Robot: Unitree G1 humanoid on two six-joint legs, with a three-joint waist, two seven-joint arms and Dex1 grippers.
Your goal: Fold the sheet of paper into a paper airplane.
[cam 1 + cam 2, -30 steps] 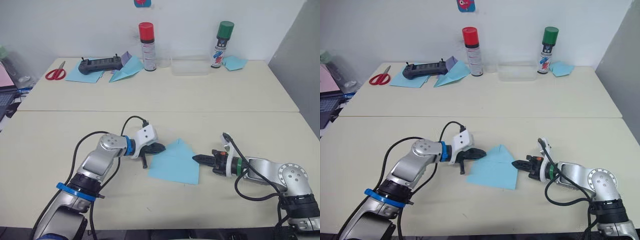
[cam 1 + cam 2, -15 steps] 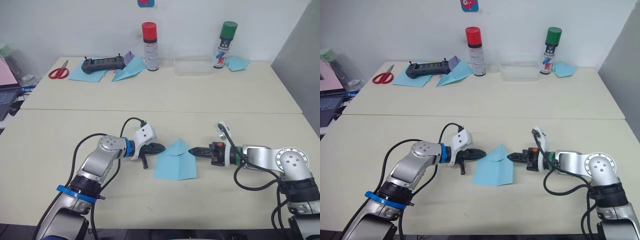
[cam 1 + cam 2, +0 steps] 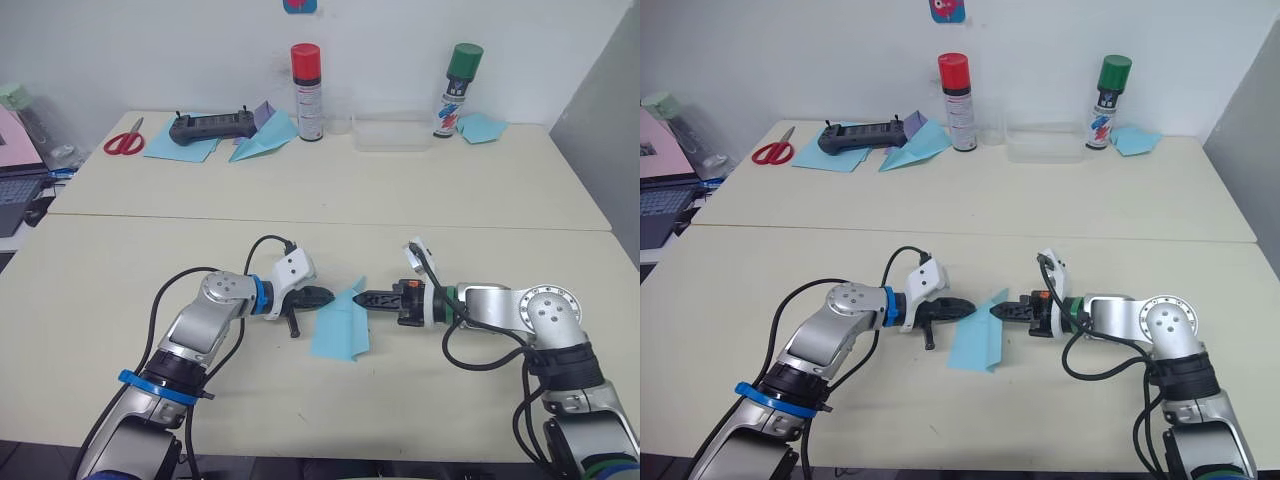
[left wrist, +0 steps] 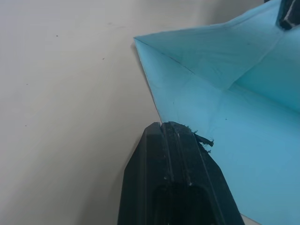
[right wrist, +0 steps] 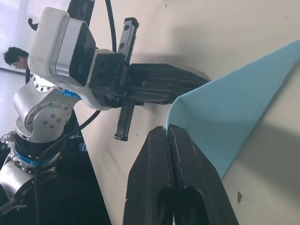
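Left eye view shows the sheet of paper [image 3: 340,325] in the lower middle of the frame, on the near worktop [image 3: 120,280], with a gripper at each side. It is light blue, already has a pointed top, and one side stands up off the worktop.

The left gripper [image 3: 318,296] comes in from the left. Its jaws are closed together with nothing between them, and the tip rests on the paper's left edge. I think it presses there so the paper cannot slide.

The right gripper [image 3: 364,297] comes in from the right. Its jaws are closed tight on the raised edge of the paper, lifting that side. I think it is bringing that side over to make the long middle fold of the plane.

Along the top of the frame, far from the paper, sit red scissors [image 3: 123,144], a black remote [image 3: 206,127], a wider paper dart [image 3: 265,138], a red-capped can [image 3: 306,78], a clear box [image 3: 386,133], a green-capped can [image 3: 461,76] and a small blue paper lump [image 3: 483,127].

Nothing lies near the fold. The two grippers sit very close to each other, so they could bump.
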